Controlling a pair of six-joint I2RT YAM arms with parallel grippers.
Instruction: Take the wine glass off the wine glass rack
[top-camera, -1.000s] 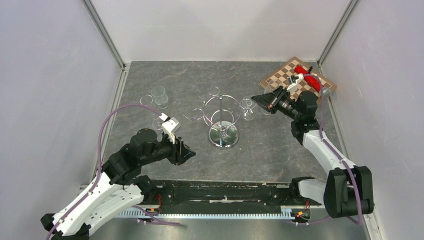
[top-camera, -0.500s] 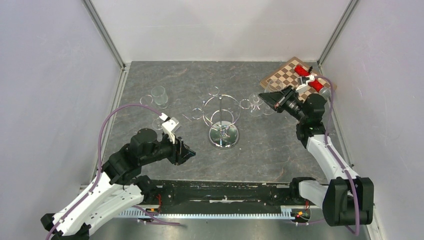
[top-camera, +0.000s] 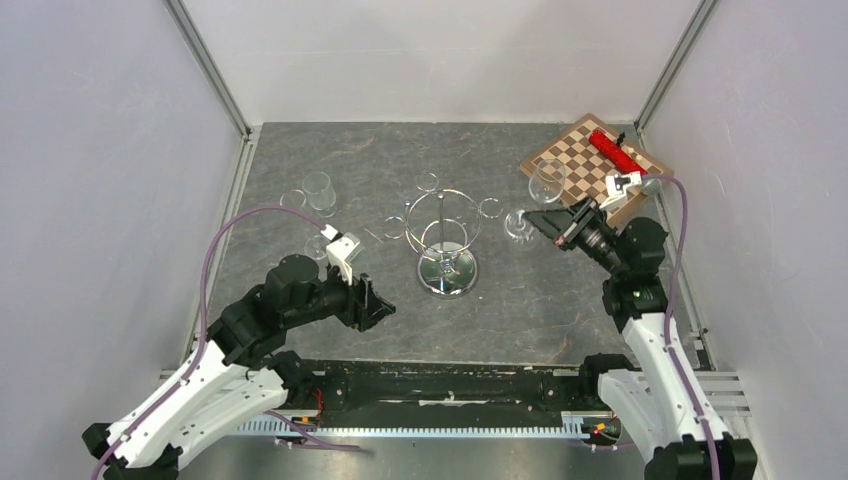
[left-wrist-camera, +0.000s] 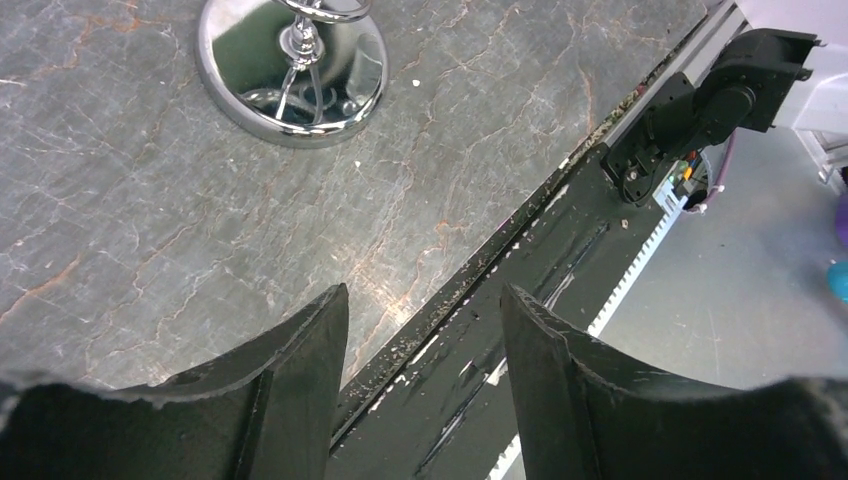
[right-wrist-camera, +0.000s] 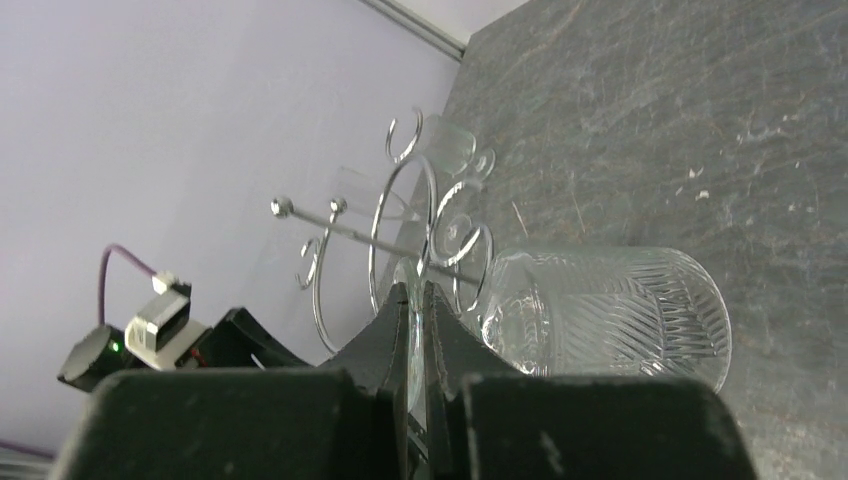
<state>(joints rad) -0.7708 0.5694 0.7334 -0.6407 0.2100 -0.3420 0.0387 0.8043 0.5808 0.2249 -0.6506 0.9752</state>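
Grey stone worktop (top-camera: 550, 300). Checkered board (top-camera: 580, 150) in far right corner. Wine glass rack (top-camera: 443, 238) upright at worktop centre. Left tool (left-wrist-camera: 423, 300) over near edge, fingers wide apart, empty. Right tool (right-wrist-camera: 415, 292) pinched narrow on foot of wine glass (right-wrist-camera: 610, 310); glass just beside rack's top ring, on side toward right edge.

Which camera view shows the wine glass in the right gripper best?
The right wrist view: the wine glass looks large there, its ribbed bowl sharp beside the shut right gripper. The top view shows it small and faint, right of the rack. The left wrist view misses it.
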